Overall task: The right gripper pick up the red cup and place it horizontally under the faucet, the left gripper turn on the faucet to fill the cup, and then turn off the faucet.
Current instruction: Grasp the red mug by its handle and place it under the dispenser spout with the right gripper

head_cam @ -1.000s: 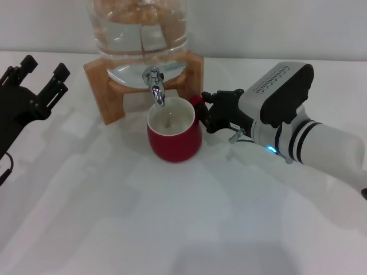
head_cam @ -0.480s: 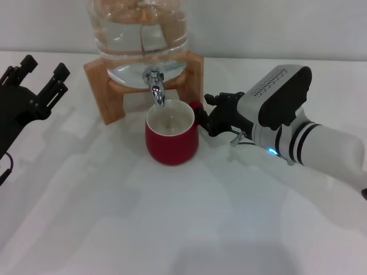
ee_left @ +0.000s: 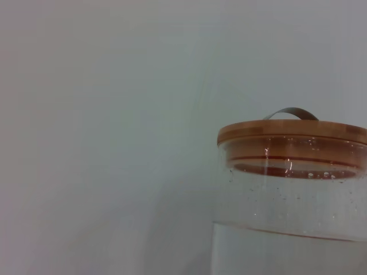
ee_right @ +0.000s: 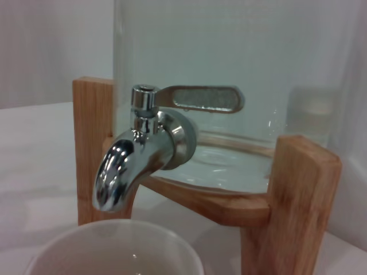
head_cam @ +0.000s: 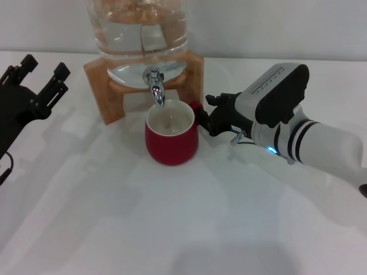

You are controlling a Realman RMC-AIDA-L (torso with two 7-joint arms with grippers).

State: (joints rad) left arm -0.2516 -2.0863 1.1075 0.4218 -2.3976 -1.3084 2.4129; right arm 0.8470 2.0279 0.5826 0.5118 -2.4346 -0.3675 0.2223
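Now the jar (head_cam: 139,28) on its wooden stand (head_cam: 106,94) sits just beyond my right gripper (head_cam: 207,117), which is loosening on the handle of the cup (head_cam: 171,137). Over the last second I've set the cup down, slightly away from the stand, so its mouth sits upright beneath the faucet (head_cam: 155,86) spout. Placement looks about done to me. My left gripper (head_cam: 35,83) waits spread wide, well off to the side, lever untouched.

Bright, even light; soft shadows on the table (head_cam: 172,229), wrist views hazy.
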